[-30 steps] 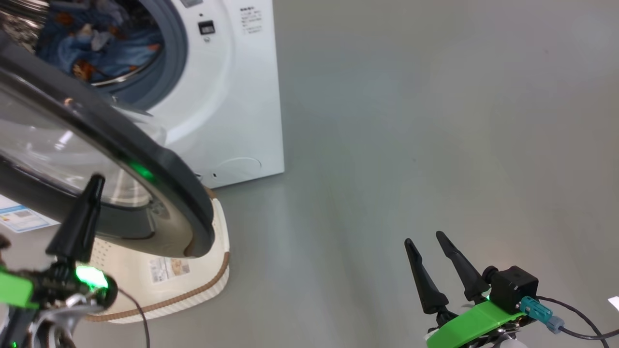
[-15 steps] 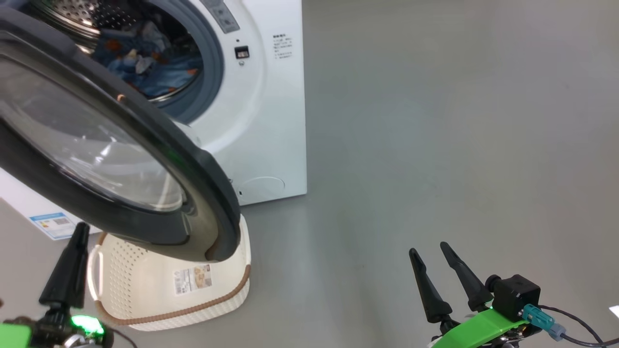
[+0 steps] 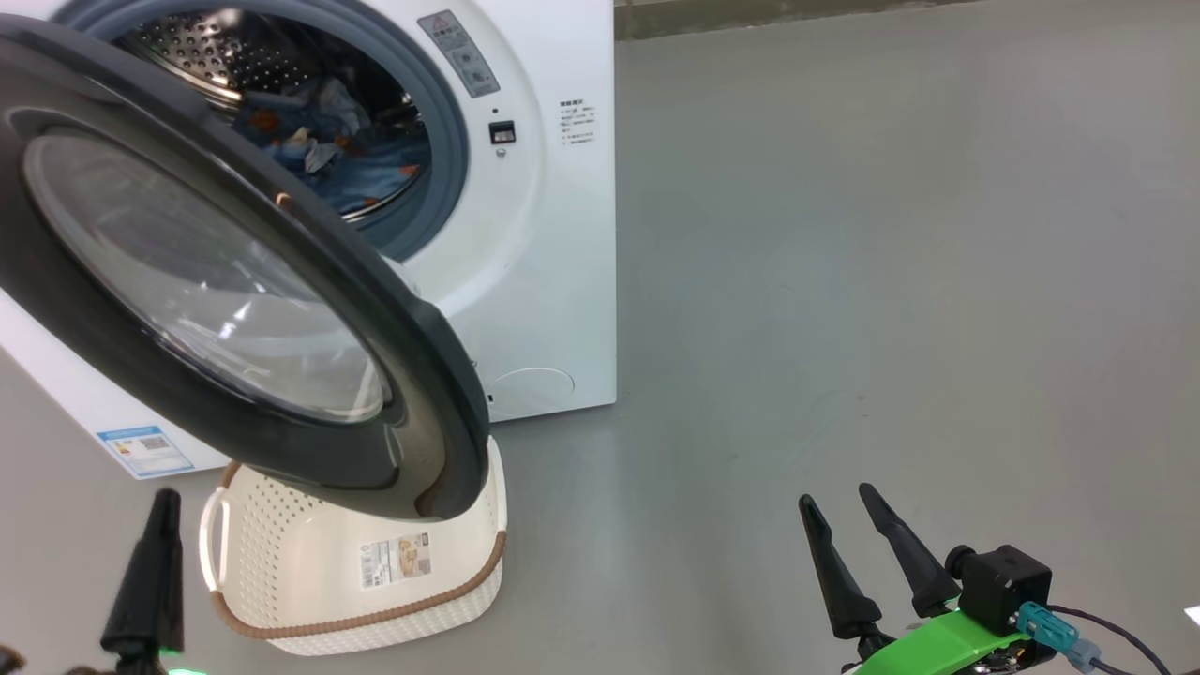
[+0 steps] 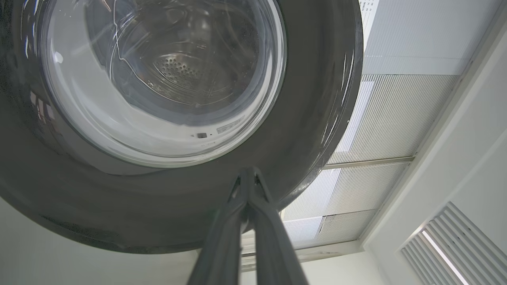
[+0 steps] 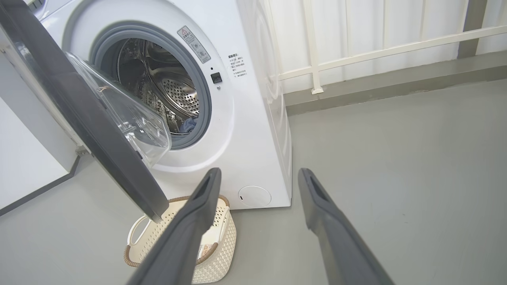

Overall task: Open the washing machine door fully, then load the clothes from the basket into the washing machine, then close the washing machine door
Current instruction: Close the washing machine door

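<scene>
While the door [image 3: 206, 281] is swung out from the washer [image 3: 553, 281], its black rim is seen hanging over the basket [image 3: 272, 544], the lower edge lying just above the basket's brown rim. The clothes [image 3: 347, 159], blue with orange print, are seen inside the steel drum, behind the grey gasket. The basket is set on the floor [image 3: 844, 234] just before the washer's front, beside the round filter cap [image 3: 530, 389].

The left gripper [image 4: 248, 178] is held below the door, pointed up at the rim's lower part; its jaws are pressed together with nothing between them, and contact with the rim cannot be told. The right gripper [image 3: 836, 495] is held well apart from the washer, over bare floor, its jaws spread and empty.

Open room is given by the wide grey floor to the right of the washer, bounded at the back by a white railing [image 5: 313, 47].

A blue label [image 3: 145, 450] is fixed at the washer's lower front corner, a sticker with a red triangle [image 3: 459, 53] beside the gasket, a block of small print [image 3: 577, 122] further right, and a label [image 3: 398, 560] inside the basket's bottom. No writing on any of them can be read.
</scene>
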Motion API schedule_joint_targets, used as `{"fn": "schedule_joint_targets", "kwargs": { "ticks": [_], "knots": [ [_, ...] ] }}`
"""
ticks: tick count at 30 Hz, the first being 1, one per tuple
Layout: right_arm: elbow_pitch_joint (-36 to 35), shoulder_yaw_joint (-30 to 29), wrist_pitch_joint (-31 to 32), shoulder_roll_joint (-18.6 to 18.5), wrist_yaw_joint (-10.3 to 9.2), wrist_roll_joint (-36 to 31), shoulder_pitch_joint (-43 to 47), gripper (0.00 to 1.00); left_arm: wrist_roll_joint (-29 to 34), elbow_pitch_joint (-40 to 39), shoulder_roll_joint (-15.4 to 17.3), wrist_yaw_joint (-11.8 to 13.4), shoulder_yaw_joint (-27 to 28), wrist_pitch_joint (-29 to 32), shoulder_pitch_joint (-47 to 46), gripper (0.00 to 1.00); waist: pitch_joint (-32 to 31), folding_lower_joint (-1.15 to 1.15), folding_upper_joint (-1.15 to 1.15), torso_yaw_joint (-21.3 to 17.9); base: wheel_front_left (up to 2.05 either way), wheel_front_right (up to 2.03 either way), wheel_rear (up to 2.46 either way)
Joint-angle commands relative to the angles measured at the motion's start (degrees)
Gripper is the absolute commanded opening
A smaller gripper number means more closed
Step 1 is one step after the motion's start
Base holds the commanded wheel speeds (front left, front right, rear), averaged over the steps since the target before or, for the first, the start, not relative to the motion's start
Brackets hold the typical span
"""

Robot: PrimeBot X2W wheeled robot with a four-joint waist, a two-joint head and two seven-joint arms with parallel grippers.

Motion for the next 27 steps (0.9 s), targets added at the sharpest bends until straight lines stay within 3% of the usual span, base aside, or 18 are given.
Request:
{"fn": "schedule_joint_targets", "kwargs": {
  "ticks": [1,3,4,5,6,12,18,22,27],
  "knots": [
    [-1.4,1.2,-0.7,0.1,0.35,0.7,-0.8,1.00,0.4,-2.0,1.0,-0.6,1.2,-1.0,-0.1,0.00,-0.1,0.00,0.00,0.3,0.00,0.00,0.00],
    [-1.5,1.1,-0.7,0.1,0.35,0.7,-0.7,1.00,1.5,-2.4,1.0,-0.6,1.0,-2.6,0.6,0.00,-0.2,0.00,0.00,0.6,0.00,0.00,0.00],
    [-1.6,1.0,-0.7,0.1,0.35,0.7,-0.7,1.00,2.4,-2.7,1.0,-0.6,0.9,-3.3,0.9,0.12,-0.2,0.00,0.00,0.8,0.00,0.00,0.00],
    [-1.6,1.0,-0.7,0.1,0.35,0.7,-0.6,1.00,3.5,-2.9,1.0,-0.6,0.9,-4.3,1.1,0.49,-0.2,0.00,0.00,0.9,0.00,0.00,0.00],
    [-1.7,0.9,-0.7,0.1,0.35,0.7,-0.6,1.00,4.7,-3.1,1.0,-0.6,0.6,-5.1,1.4,1.00,-0.2,0.00,0.00,1.1,0.00,0.00,0.00],
    [-2.3,0.4,-0.7,0.1,0.35,0.5,-0.4,1.00,17.2,-6.1,2.0,-0.6,-1.5,-14.0,2.1,1.00,-0.2,0.00,0.00,1.8,0.00,0.00,0.00],
    [-2.8,0.3,-0.7,0.1,0.35,0.2,-0.2,1.00,33.1,-4.5,9.7,-0.6,-10.8,-29.3,3.9,1.00,-0.2,0.00,0.00,2.0,0.00,0.00,0.00],
    [-2.9,0.2,-0.7,0.1,0.35,0.2,-0.1,1.00,38.8,-2.2,12.0,-0.6,-12.5,-32.2,3.7,1.00,-0.2,0.00,0.00,2.1,0.00,0.00,0.00],
    [-3.3,-0.1,-0.7,0.1,0.35,0.2,0.1,1.00,52.4,-2.2,11.0,-0.6,-8.1,-32.5,3.1,1.00,-0.1,0.00,0.00,2.1,0.00,0.00,0.00]
  ]
}}
